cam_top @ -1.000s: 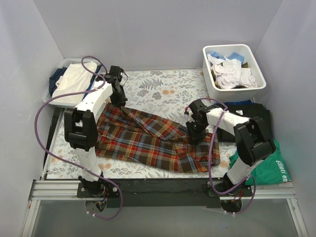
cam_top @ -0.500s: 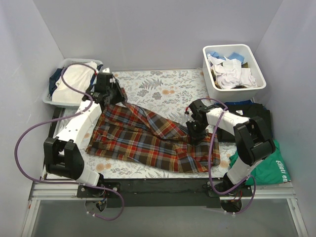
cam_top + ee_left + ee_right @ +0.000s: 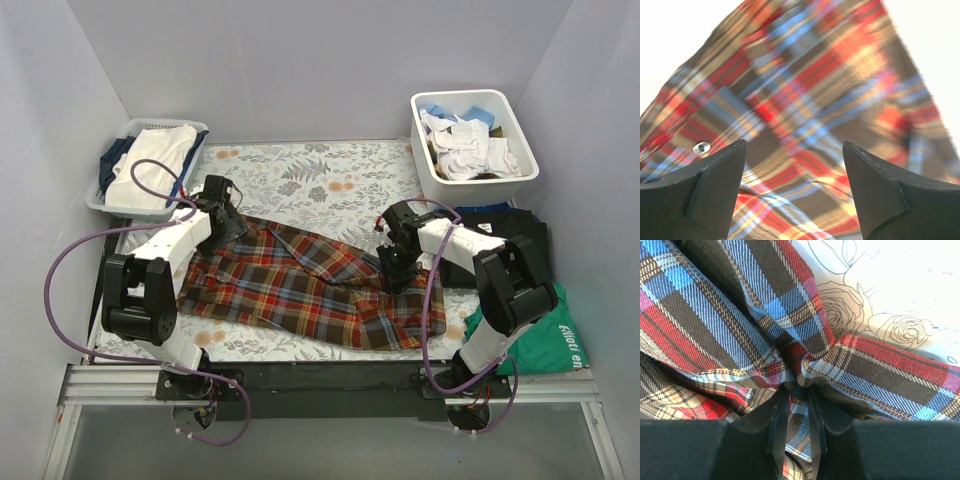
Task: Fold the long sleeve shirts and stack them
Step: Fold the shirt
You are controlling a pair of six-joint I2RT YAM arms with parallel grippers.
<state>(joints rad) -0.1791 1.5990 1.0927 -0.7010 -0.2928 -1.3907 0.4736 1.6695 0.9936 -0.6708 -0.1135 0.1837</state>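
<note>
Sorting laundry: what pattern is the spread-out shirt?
The shirt is red-brown-blue plaid; clearest in right wrist view.

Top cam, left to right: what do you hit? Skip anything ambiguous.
Laundry basket → left gripper → right gripper → white bin. The plaid shirt spans beneath both grippers, so it's left unranked.

White bin [image 3: 470, 187] far right, grey basket [image 3: 120, 208] far left, floral mat [image 3: 330, 170] btwn.
</note>
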